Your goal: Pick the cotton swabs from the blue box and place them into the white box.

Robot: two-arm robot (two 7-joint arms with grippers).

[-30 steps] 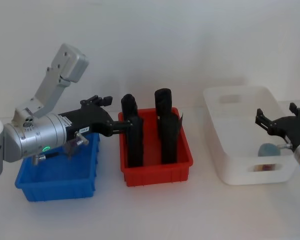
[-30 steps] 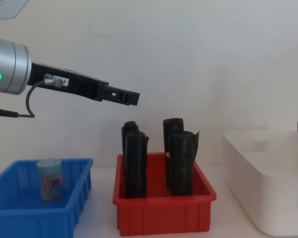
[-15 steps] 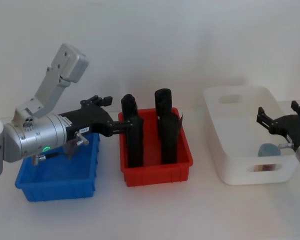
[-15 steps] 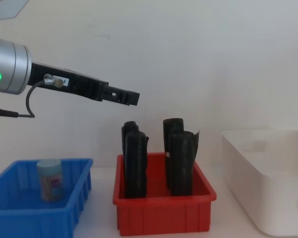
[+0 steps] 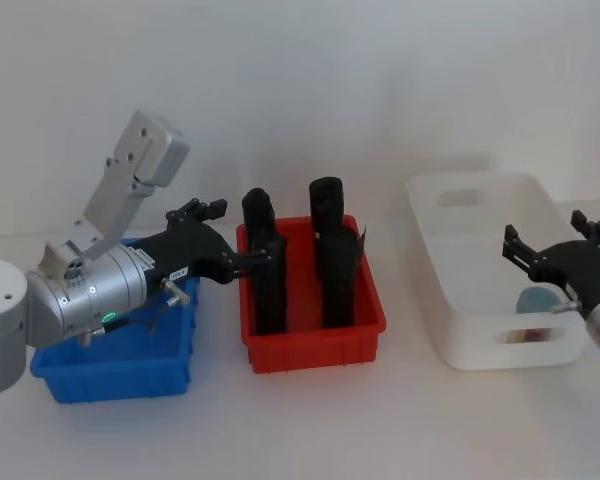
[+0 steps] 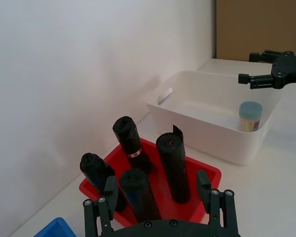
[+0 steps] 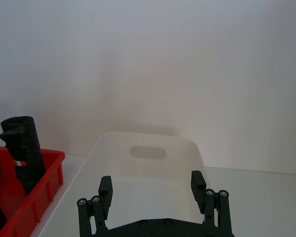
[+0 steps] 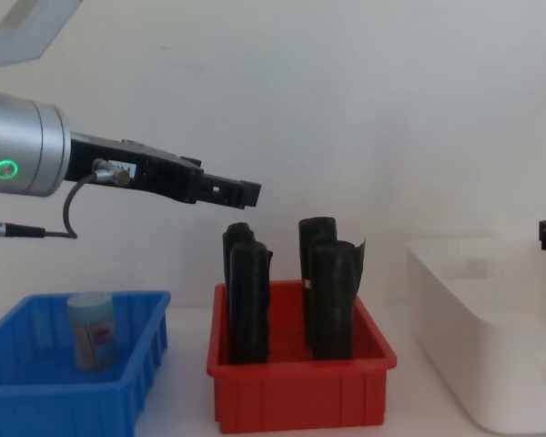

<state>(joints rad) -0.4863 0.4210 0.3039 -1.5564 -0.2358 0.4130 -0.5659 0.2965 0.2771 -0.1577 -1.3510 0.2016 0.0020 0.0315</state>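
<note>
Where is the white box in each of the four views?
Head view: white box at the right, beside the red bin.
Chest view: white box at the lower right edge.
Left wrist view: white box beyond the red bin, a swab jar inside.
Right wrist view: white box just ahead of the right gripper.
Shared landmark: the red bin with black rolls.

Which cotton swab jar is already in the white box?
The jar standing near the right gripper, inside the white box; the other jar stands in the blue box.
</note>
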